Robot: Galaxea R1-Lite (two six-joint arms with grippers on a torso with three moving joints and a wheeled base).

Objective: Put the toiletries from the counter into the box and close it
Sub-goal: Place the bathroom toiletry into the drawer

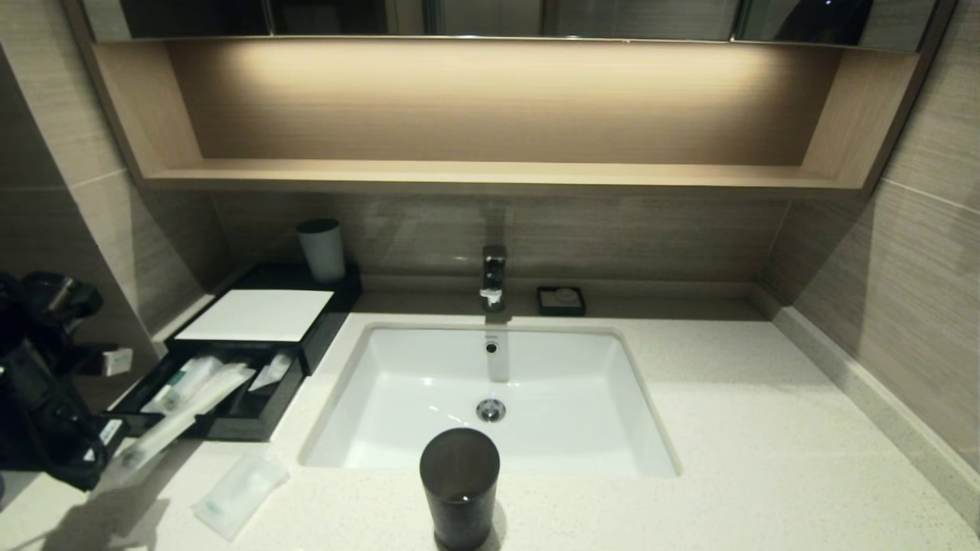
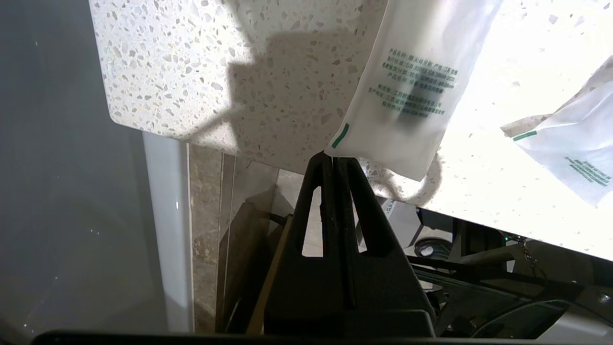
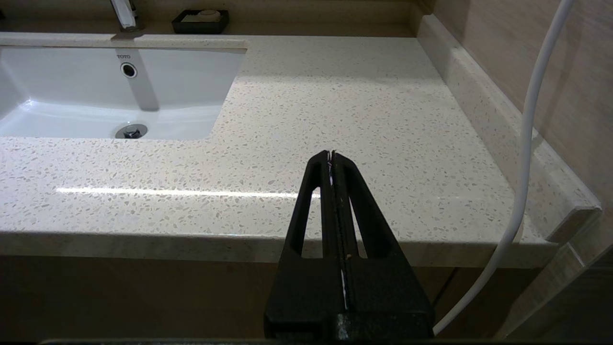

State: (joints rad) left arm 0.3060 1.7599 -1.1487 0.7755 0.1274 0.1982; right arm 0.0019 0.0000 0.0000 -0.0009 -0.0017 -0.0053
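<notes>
Sachet (image 1: 239, 493): lies flat on the counter (image 1: 766, 428) front-left, just before the box (image 1: 230, 383), whose drawer stands open. Likely light, limp and slippery; pinch at an edge. The left gripper (image 2: 334, 155), fingers closed, holds a long packet by its corner off the counter edge. The right gripper (image 3: 331, 154) hangs closed and empty before the counter's right end. Counter is hard, smooth, level.

The green print on the sachet (image 2: 407, 91) is reading too small to make out; a second packet (image 2: 570, 143) is running off the frame edge.
</notes>
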